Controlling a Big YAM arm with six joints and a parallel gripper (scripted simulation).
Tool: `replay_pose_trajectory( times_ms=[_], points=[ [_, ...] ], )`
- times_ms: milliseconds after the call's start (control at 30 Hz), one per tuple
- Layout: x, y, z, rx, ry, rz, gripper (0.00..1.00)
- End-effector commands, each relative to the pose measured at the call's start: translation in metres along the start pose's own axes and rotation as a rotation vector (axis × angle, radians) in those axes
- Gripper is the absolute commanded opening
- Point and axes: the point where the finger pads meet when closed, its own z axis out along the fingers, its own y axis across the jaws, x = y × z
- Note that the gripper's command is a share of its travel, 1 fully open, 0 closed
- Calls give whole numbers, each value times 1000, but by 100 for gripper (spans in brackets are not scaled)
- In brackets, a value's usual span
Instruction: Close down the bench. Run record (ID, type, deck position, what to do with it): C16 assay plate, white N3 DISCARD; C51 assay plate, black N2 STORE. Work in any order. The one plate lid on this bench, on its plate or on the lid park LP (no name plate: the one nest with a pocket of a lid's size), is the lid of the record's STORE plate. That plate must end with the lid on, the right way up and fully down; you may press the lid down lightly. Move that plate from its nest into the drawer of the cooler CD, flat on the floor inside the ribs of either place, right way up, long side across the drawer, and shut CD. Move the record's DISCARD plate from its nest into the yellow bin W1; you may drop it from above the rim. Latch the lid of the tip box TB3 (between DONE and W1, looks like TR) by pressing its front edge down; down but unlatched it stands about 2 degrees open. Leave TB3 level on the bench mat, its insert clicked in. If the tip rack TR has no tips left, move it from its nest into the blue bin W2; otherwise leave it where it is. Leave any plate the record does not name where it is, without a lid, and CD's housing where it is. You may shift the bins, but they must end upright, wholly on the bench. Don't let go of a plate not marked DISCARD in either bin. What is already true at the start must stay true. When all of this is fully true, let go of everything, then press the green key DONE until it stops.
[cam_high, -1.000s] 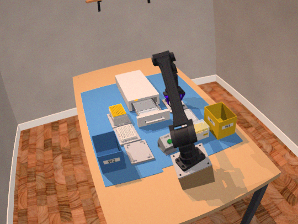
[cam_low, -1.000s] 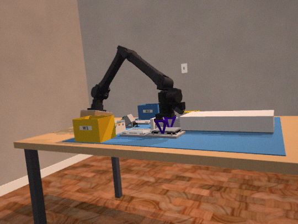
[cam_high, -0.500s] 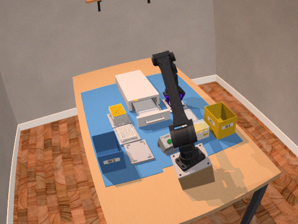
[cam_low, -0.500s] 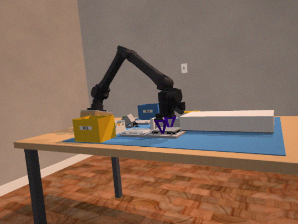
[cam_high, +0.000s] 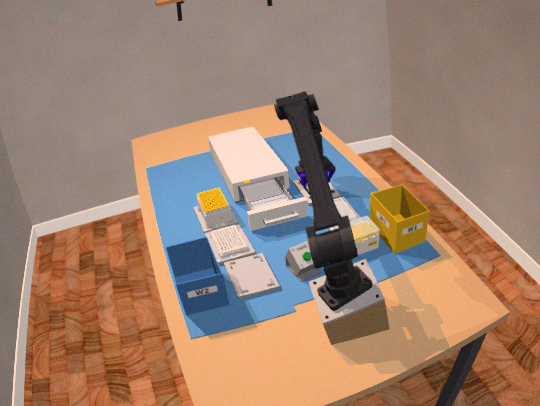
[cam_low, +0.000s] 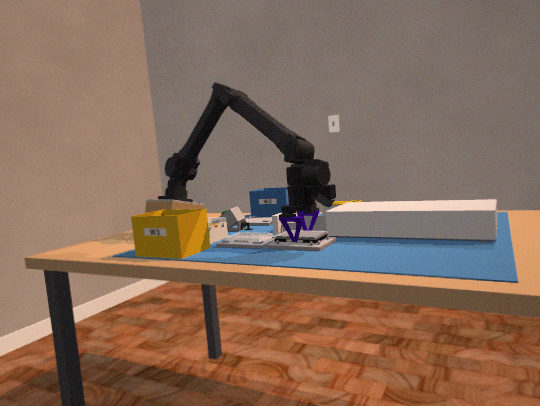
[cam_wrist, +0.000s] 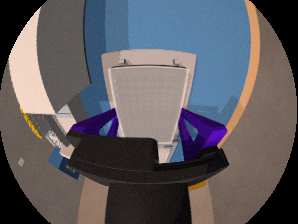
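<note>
My gripper (cam_high: 314, 175) is down over the nest just right of the cooler, and its purple fingers (cam_low: 299, 227) straddle the black plate C51 (cam_low: 302, 241). It is shut on this plate across the short side. The grey lid (cam_wrist: 148, 99) lies on the plate and fills the space between the fingers in the wrist view. The plate rests in its nest. The white plate C16 (cam_low: 245, 240) lies in the neighbouring nest towards the yellow bin W1 (cam_high: 399, 217). The cooler CD (cam_high: 247, 160) has its drawer (cam_high: 272, 207) pulled open and empty.
Tip rack TR (cam_high: 212, 200) holds yellow tips. Another white plate (cam_high: 230, 240) and an empty nest (cam_high: 252, 274) lie in front of it. Blue bin W2 (cam_high: 197, 274) stands front left. Tip box TB3 (cam_high: 365, 232) sits between W1 and the DONE key (cam_high: 306, 256).
</note>
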Motion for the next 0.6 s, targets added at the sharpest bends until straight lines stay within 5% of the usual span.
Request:
replay_pose_trajectory(
  times_ms=[0, 567],
  points=[
    [-27, -11, -59, 28, -88, -9, 0],
    [-27, -11, -81, 30, -92, -8, 0]
  ],
)
